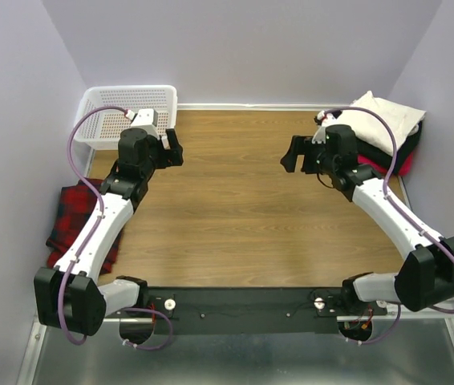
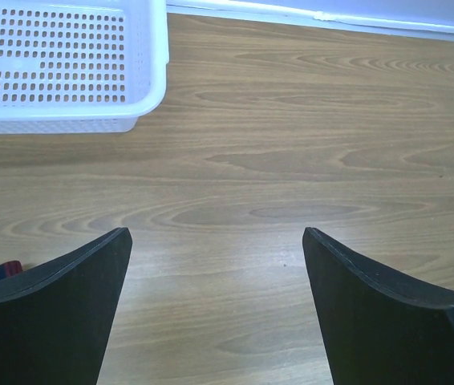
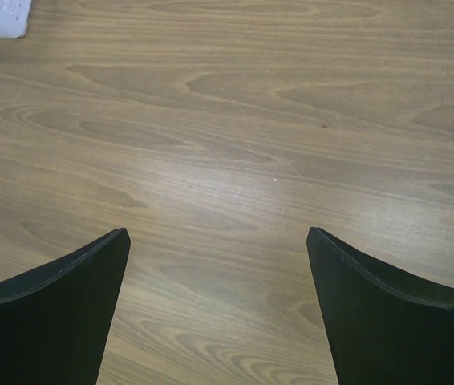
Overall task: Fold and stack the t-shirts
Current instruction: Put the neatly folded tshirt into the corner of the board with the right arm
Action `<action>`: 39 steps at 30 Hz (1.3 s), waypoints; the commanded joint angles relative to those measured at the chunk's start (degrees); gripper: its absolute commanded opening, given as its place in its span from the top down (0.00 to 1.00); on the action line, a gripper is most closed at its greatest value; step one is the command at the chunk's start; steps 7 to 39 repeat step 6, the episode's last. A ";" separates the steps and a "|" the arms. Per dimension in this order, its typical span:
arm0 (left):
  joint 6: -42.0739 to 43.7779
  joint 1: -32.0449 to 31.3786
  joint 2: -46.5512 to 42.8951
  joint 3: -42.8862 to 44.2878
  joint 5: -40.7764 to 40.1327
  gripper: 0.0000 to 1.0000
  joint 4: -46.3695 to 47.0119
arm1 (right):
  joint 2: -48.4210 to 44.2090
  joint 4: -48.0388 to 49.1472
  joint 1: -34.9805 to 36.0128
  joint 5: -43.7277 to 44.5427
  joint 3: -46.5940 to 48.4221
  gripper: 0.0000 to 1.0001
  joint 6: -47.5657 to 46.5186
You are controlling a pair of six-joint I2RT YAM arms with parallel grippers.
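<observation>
A folded cream-white cloth t-shirt [image 1: 383, 120] lies on a black one [image 1: 411, 141] and a red one [image 1: 383, 167] in the far right corner of the wooden surface [image 1: 235, 208], likely stacked there to keep the middle free. The left end effector [image 1: 172, 149] and right end effector [image 1: 293, 154] hover fully spread, gripping nothing. Only the overhead view shows the stack; a dark red checked cloth [image 1: 70, 216] lies at the left edge, possibly another garment. The wrist views show bare wood, a corner of that cloth and a white perforated plastic basket [image 2: 66, 56].

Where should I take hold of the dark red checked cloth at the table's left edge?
The dark red checked cloth lies flat and rumpled, its right part under the left arm. Pinch its exposed far edge from above with the left gripper.
</observation>
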 commanded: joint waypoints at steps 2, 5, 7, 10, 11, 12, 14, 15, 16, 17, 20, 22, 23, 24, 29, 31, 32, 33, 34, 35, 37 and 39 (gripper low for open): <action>1.00 -0.41 -0.73 -0.61 -2.67 0.03 1.70 | 0.48 2.15 0.48 -0.44 -0.51 0.00 -1.45; 2.13 -0.41 0.06 -0.09 -3.12 0.03 0.83 | 0.74 2.42 0.39 -0.26 -0.68 0.00 -1.27; 2.23 -0.49 -0.29 -0.09 -2.77 0.03 1.17 | 0.74 2.59 0.48 -0.18 -0.77 0.00 -1.36; 2.23 -0.49 -0.29 -0.09 -2.77 0.03 1.17 | 0.74 2.59 0.48 -0.18 -0.77 0.00 -1.36; 2.23 -0.49 -0.29 -0.09 -2.77 0.03 1.17 | 0.74 2.59 0.48 -0.18 -0.77 0.00 -1.36; 2.23 -0.49 -0.29 -0.09 -2.77 0.03 1.17 | 0.74 2.59 0.48 -0.18 -0.77 0.00 -1.36; 2.23 -0.49 -0.29 -0.09 -2.77 0.03 1.17 | 0.74 2.59 0.48 -0.18 -0.77 0.00 -1.36; 2.23 -0.49 -0.29 -0.09 -2.77 0.03 1.17 | 0.74 2.59 0.48 -0.18 -0.77 0.00 -1.36; 2.23 -0.49 -0.29 -0.09 -2.77 0.03 1.17 | 0.74 2.59 0.48 -0.18 -0.77 0.00 -1.36; 2.23 -0.49 -0.29 -0.09 -2.77 0.03 1.17 | 0.74 2.59 0.48 -0.18 -0.77 0.00 -1.36; 2.23 -0.49 -0.29 -0.09 -2.77 0.03 1.17 | 0.74 2.59 0.48 -0.18 -0.77 0.00 -1.36; 2.23 -0.49 -0.29 -0.09 -2.77 0.03 1.17 | 0.74 2.59 0.48 -0.18 -0.77 0.00 -1.36; 2.23 -0.49 -0.29 -0.09 -2.77 0.03 1.17 | 0.74 2.59 0.48 -0.18 -0.77 0.00 -1.36; 2.23 -0.49 -0.29 -0.09 -2.77 0.03 1.17 | 0.74 2.59 0.48 -0.18 -0.77 0.00 -1.36; 2.23 -0.49 -0.29 -0.09 -2.77 0.03 1.17 | 0.74 2.59 0.48 -0.18 -0.77 0.00 -1.36; 2.23 -0.49 -0.29 -0.09 -2.77 0.03 1.17 | 0.74 2.59 0.48 -0.18 -0.77 0.00 -1.36; 2.23 -0.49 -0.29 -0.09 -2.77 0.03 1.17 | 0.74 2.59 0.48 -0.18 -0.77 0.00 -1.36; 2.23 -0.49 -0.29 -0.09 -2.77 0.03 1.17 | 0.74 2.59 0.48 -0.18 -0.77 0.00 -1.36; 2.23 -0.49 -0.29 -0.09 -2.77 0.03 1.17 | 0.74 2.59 0.48 -0.18 -0.77 0.00 -1.36; 2.23 -0.49 -0.29 -0.09 -2.77 0.03 1.17 | 0.74 2.59 0.48 -0.18 -0.77 0.00 -1.36; 2.23 -0.49 -0.29 -0.09 -2.77 0.03 1.17 | 0.74 2.59 0.48 -0.18 -0.77 0.00 -1.36; 2.23 -0.49 -0.29 -0.09 -2.77 0.03 1.17 | 0.74 2.59 0.48 -0.18 -0.77 0.00 -1.36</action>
